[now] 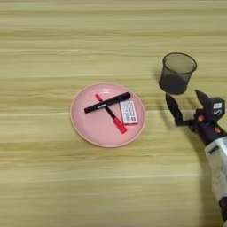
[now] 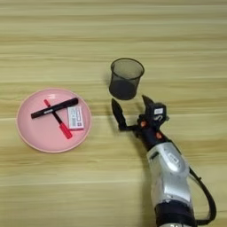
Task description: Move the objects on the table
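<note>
Round pink plate (image 1: pixel 91 128) on tabletop (image 1: pixel 44 44), holding black marker (image 1: pixel 107 102), red pen (image 1: pixel 111 115), white labelled box (image 1: pixel 129 112). Black mesh cup (image 2: pixel 126 79) upright; claw (image 2: pixel 131 107) spread wide, empty, just below it.

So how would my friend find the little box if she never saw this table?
Look for the round pink plate on the wooden table, left of the black mesh cup. Three things lie on it; the box is on its right side, next to the crossed marker and red pen. It is the only white, flat, rectangular one.
</note>
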Controlling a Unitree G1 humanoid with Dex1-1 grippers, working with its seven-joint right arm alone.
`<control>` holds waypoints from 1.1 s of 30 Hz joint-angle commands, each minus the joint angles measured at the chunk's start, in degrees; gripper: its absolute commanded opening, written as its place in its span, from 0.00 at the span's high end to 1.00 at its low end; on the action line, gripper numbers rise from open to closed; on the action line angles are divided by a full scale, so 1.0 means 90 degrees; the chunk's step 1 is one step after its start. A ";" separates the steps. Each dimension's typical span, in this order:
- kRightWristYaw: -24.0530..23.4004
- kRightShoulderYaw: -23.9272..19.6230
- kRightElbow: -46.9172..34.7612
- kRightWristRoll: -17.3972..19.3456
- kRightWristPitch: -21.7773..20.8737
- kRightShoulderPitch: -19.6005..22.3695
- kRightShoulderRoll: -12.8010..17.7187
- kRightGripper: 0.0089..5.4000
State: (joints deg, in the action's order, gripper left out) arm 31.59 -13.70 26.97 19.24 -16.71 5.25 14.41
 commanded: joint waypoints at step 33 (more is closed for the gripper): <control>-0.0030 0.0798 -0.2812 -0.0323 0.0924 -0.0588 -0.0035 0.01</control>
State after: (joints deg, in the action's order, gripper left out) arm 31.64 -7.42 5.93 17.06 -8.86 -1.85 13.08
